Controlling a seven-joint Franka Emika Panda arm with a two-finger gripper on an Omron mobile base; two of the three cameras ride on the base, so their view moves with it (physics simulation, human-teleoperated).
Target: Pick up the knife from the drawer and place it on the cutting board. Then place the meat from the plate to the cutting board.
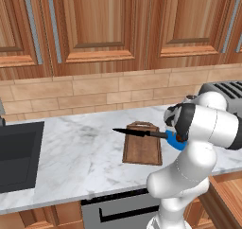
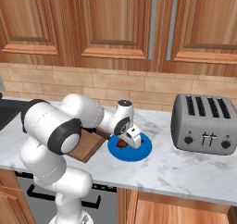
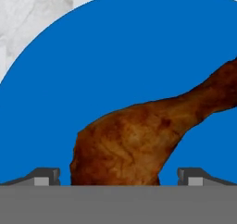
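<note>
Left base view puts the slim black knife (image 1: 138, 133) across the upper part of the rectangular dark-brown wooden cutting board (image 1: 142, 152) at frame centre, so the first half of the task looks done. The small reddish-brown meat (image 3: 139, 140) lies on the round bright blue plate (image 3: 115, 56), not yet moved. In the hand view the gripper (image 3: 118, 177) stands wide open, one tip on either side of the meat's thick end at the bottom edge, holding nothing. The robot's white arm covers most of the plate in the left base view, and whether the tips touch the meat cannot be told
</note>
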